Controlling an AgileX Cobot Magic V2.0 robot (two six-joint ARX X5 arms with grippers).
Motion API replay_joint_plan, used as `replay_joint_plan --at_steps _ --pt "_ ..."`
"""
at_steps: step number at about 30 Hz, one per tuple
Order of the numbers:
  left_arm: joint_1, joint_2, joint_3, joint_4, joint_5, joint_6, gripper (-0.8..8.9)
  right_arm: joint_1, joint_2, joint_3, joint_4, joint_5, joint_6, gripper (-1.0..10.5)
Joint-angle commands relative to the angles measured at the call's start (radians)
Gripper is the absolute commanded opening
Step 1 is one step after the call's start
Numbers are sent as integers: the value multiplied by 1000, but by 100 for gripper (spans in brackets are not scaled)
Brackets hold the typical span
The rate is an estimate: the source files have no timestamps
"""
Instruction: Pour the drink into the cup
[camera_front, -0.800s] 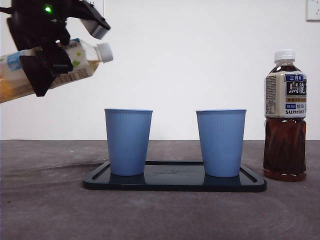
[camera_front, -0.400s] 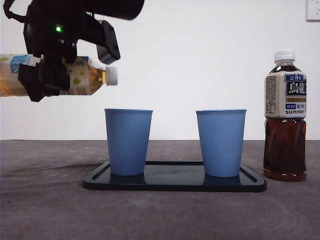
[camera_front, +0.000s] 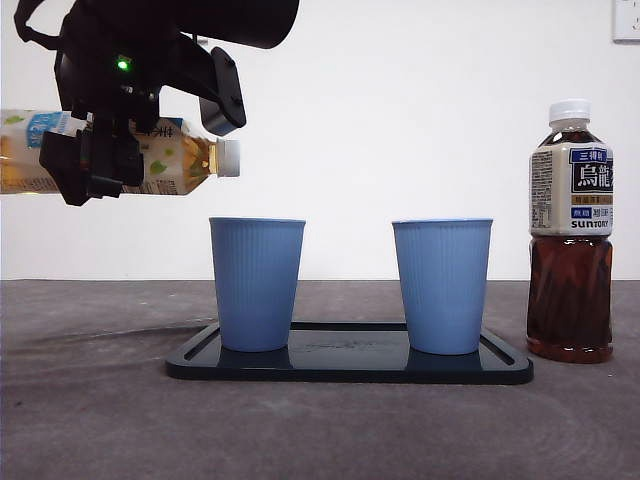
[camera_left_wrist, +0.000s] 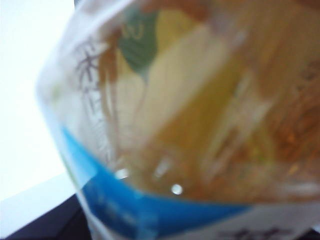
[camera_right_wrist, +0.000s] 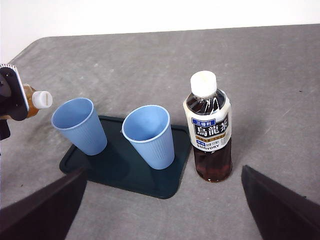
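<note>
A pale green-tea bottle (camera_front: 170, 155) lies almost level in the air, and my left gripper (camera_front: 95, 160) is shut on its middle. Its white cap (camera_front: 228, 158) is on and points right, just above and left of the left blue cup's rim. That left blue cup (camera_front: 257, 285) and a second blue cup (camera_front: 442, 285) stand upright on a black tray (camera_front: 350, 367). In the left wrist view the held bottle (camera_left_wrist: 190, 125) fills the picture and hides the jaws. The right wrist view shows both cups (camera_right_wrist: 80, 125) (camera_right_wrist: 149, 135) from above, and my right gripper (camera_right_wrist: 162, 220) hangs open, holding nothing.
A capped dark oolong tea bottle (camera_front: 570, 230) stands upright on the table right of the tray, also seen in the right wrist view (camera_right_wrist: 210, 130). The grey table runs back to a white wall.
The held bottle has tipped from neck-up to about level. Its cap has dropped and shifted slightly right, toward the left cup's rim. The cups and the dark bottle have stayed put.
</note>
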Motion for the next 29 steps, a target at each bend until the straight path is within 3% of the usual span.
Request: replay_joint_plan --at_steps 1,29 --pt "-10 8 32 6 -36 -3 245 5 2 11 6 0 -9 495" --pt "-10 8 32 -18 -42 -44 247 5 2 11 4 0 -8 495"
